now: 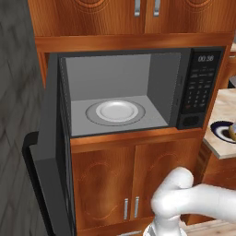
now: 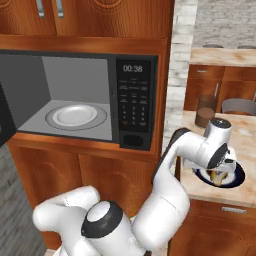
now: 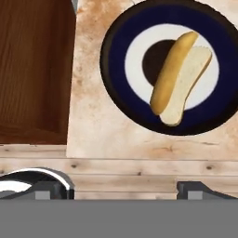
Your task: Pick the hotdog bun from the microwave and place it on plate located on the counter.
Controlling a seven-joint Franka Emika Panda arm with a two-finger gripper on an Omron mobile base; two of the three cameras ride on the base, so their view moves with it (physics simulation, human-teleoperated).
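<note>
Looking at this, the job seems basically done, so what's left to go wrong is all about the retreat. The hotdog bun [image 3: 179, 81] is lying on the plate [image 3: 116, 60], split open, inside the navy rim. The gripper [image 2: 224, 167] hangs over it, and in the hand view the two tips are set wide apart with nothing between them, so the jaws are open and empty.

Going left to right: the microwave [image 1: 184, 60] has its door [image 1: 50, 156] swung wide open on the far left, sticking out into the room. Inside, the white dish [image 1: 115, 111] is bare. If the base drives or the arm swings back that way, I'd guess that door is the thing most likely to get clipped.

Next over is the desk [image 2: 240, 137], and the plate sits near its front edge, close to the corner by the wooden cabinet side [image 3: 35, 69]. A low or sideways pull-out could nudge the plate toward the edge or drag a tip across the bun and roll it off. Lifting straight up first looks safest.

Further back on the desk there's a dark brown cup [image 2: 205, 114], well apart from the plate, not really in the way.
</note>
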